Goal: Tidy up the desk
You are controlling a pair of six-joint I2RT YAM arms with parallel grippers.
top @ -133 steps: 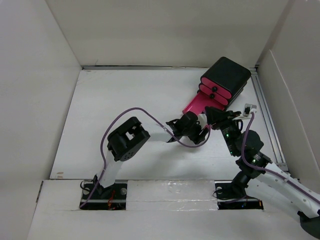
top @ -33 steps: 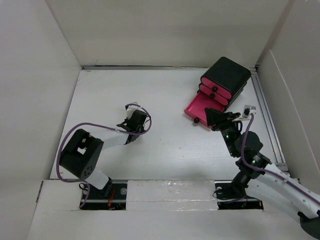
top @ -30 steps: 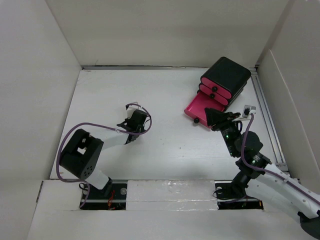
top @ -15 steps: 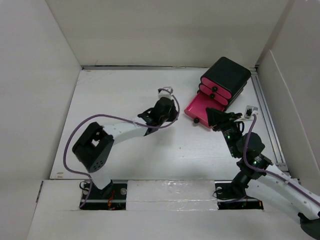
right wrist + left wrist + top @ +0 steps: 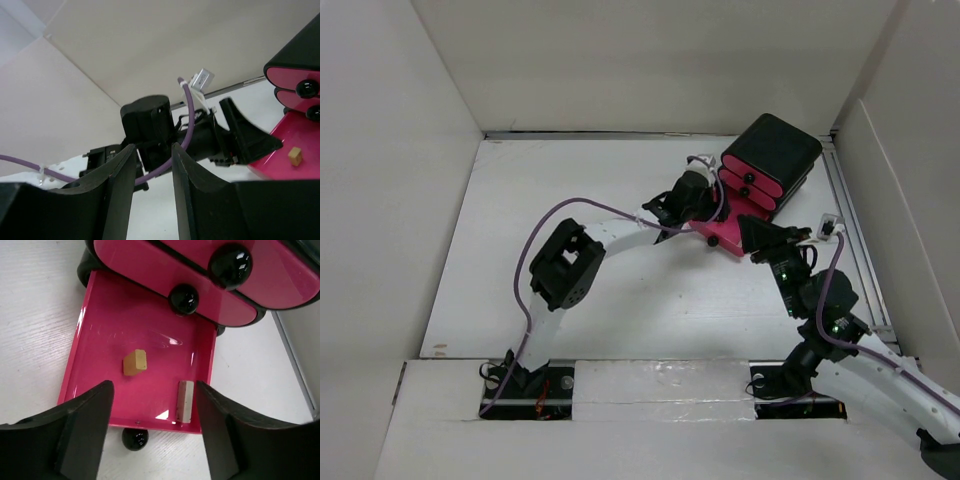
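Desk | left gripper released over open pink drawer | right gripper released, empty

- The left arm had white links and a boxy black elbow joint.
- A purple cable ran along it.
- The right arm was white with black joints and small green lights.
- The left gripper had matte black wedge fingers.

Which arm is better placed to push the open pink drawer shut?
Probably the right. The right gripper sits high beside the front of the open drawer. The left gripper hangs open directly above the drawer, so it would first have to back off.
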